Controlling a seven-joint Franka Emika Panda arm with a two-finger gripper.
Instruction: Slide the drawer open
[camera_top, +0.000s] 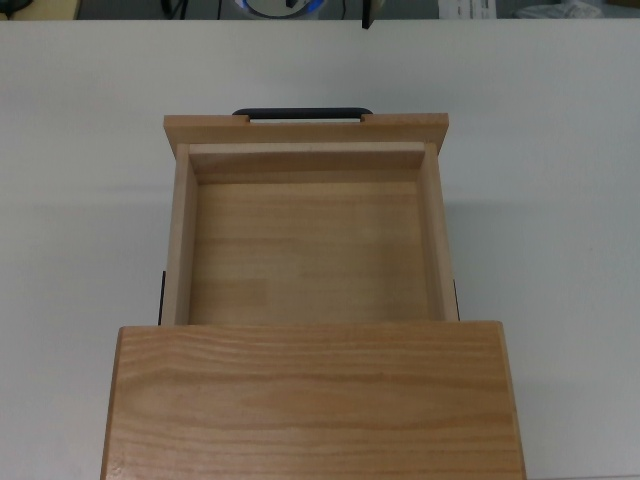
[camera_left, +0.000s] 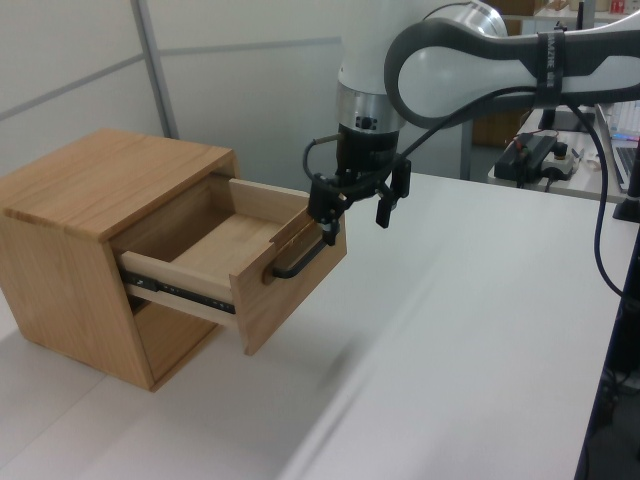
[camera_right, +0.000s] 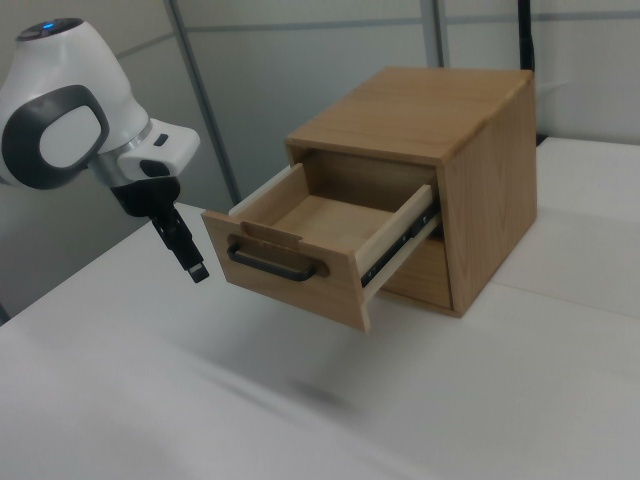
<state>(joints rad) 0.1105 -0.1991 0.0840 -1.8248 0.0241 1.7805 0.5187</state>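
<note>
The drawer (camera_top: 305, 250) stands slid well out of the wooden cabinet (camera_top: 310, 400), its tray empty. Its black bar handle (camera_top: 302, 113) is free. In the left view my gripper (camera_left: 357, 215) hangs open just above and beyond the handle (camera_left: 300, 262), holding nothing and touching nothing. The right view shows the gripper (camera_right: 190, 260) to the right view's left of the drawer front (camera_right: 290, 275), apart from the handle (camera_right: 275, 265). In the top view only a dark fingertip (camera_top: 366, 20) shows at the top edge.
The cabinet (camera_left: 90, 180) sits on a white table (camera_left: 450, 350). A desk with equipment (camera_left: 540, 155) stands beyond the table at the left view's back right. Grey wall panels (camera_right: 300, 60) rise behind the cabinet.
</note>
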